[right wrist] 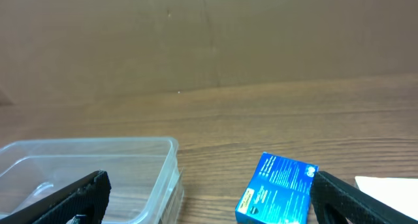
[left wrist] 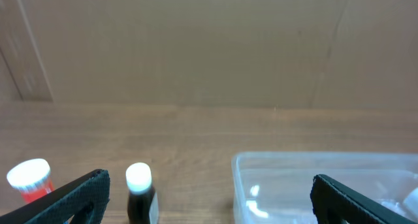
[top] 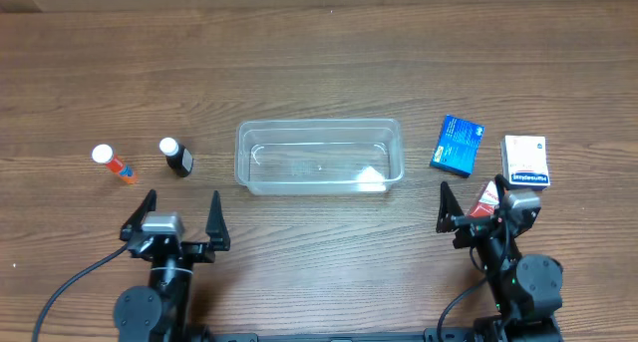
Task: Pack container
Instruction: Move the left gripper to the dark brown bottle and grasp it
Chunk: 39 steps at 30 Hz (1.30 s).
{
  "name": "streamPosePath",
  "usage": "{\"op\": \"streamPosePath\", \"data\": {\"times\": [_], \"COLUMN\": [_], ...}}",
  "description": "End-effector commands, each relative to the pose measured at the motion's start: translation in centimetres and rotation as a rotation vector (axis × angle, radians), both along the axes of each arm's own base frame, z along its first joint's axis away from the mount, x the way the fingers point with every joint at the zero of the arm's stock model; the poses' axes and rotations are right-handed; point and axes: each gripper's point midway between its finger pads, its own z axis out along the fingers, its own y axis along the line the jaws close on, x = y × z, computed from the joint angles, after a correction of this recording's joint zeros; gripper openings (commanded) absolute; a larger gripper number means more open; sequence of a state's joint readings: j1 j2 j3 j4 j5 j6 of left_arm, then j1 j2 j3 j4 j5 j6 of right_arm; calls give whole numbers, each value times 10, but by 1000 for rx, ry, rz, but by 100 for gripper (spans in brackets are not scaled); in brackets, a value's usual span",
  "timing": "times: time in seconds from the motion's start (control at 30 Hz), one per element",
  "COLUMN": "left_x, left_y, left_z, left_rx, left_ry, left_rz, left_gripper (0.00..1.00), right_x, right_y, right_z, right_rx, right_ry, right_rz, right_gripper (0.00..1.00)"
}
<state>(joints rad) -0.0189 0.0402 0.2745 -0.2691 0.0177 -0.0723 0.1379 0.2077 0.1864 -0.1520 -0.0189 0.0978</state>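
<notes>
Wooden counter (top: pixel 319 53), clear container (top: pixel 242 159) sitting dead centre. Left tool (top: pixel 182 214) near edge, fingers wide apart; right tool (top: pixel 475 208) apart too. Blue box (top: pixel 458 145) right of the container, dark bottle (top: pixel 177 157) left.

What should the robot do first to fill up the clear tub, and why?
Probably the right arm should reach forward to the blue box, which lies just ahead of its open jaws. The container looks empty and neither arm holds anything, so that nearby box seems the easiest first pick.
</notes>
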Motion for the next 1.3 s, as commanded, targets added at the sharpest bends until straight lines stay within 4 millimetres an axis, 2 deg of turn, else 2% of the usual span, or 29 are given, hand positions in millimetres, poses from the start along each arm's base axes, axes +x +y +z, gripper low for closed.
{"op": "streamPosePath", "data": {"times": [0.0, 0.1, 0.3, 0.47, 0.67, 0.8, 0.93, 1.07, 1.17, 1.27], "left_x": [0, 8, 35, 48, 34, 16, 17, 33, 59, 85], "left_y": [11, 16, 16, 15, 13, 10, 8, 20, 32, 45], "left_z": [28, 30, 18, 21, 7, -8, -5, 7, 11, 5], "left_rx": [-14, -7, 20, 31, 40, 35, -12, 25, 46, 26], "left_ry": [29, 118, 447, 669, 969, 1107, 1109, 1103, 1109, 1145], "left_rz": [62, 91, 95, 88, 73, 60, 77, 140, 193, 229], "left_gripper": [100, 100, 100, 100, 100, 100, 100, 100, 100, 100], "right_x": [11, 23, 53, 60, 47, 43, 42, 42, 41, 42], "right_y": [-3, -1, 4, 6, 4, 7, 8, 10, 10, 10], "right_z": [27, 30, 35, 22, 0, -3, -3, -3, -3, -3], "right_rx": [4, -12, -52, -88, -128, -124, -120, -112, -112, -113], "right_ry": [26, 126, 391, 641, 904, 926, 928, 930, 932, 931], "right_rz": [-27, -27, -23, -17, -18, -2, 4, 16, 16, 16], "right_gripper": [100, 100, 100, 100, 100, 100, 100, 100, 100, 100]}}
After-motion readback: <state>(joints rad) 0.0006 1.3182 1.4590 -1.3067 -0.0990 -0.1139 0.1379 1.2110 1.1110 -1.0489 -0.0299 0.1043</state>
